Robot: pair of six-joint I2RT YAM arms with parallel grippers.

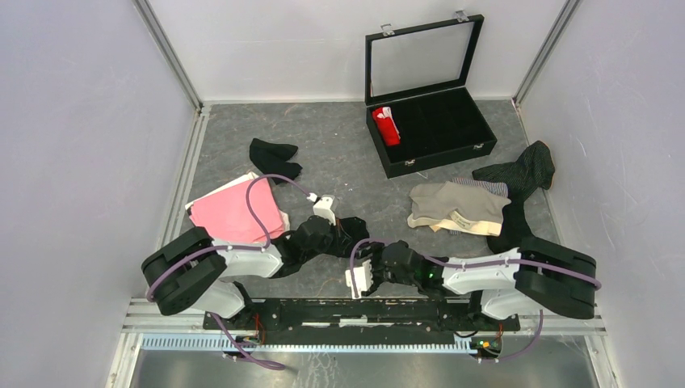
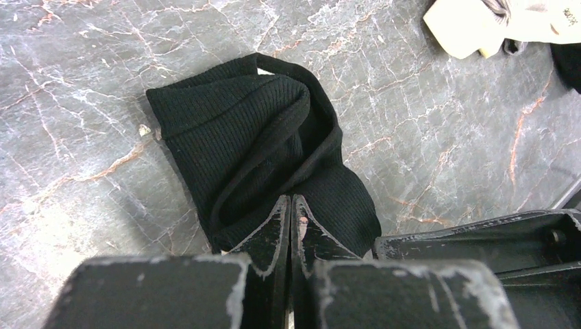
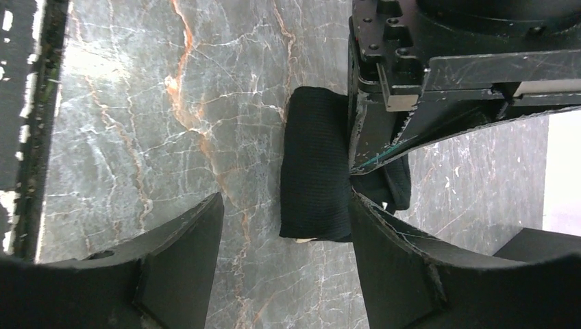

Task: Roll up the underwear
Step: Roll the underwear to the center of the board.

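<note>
Risk check on the black ribbed cloth garment [image 2: 233, 137], which lies half rolled on the grey marbled table [image 2: 82, 171] near the arms' bases. Left gripper [image 2: 291, 205] has its jaws pressed together, tips down on the garment's near edge; cannot tell if a fold is nipped between them. Right gripper [image 3: 284, 199] stands wide apart and holds nothing. The roll sits between its fingers, touching one and well off the other.

Likely failures:
- Right fingers close and strike the left gripper, which is just beside them.
- Uneven closing shoves the roll sideways instead of clamping it.
- Soft knit springs loose once the left tips lift, undoing the roll.

Red rolled garment [image 1: 386, 125] sits in the black glass-lidded case [image 1: 440, 159], so the task looks partway done.
</note>
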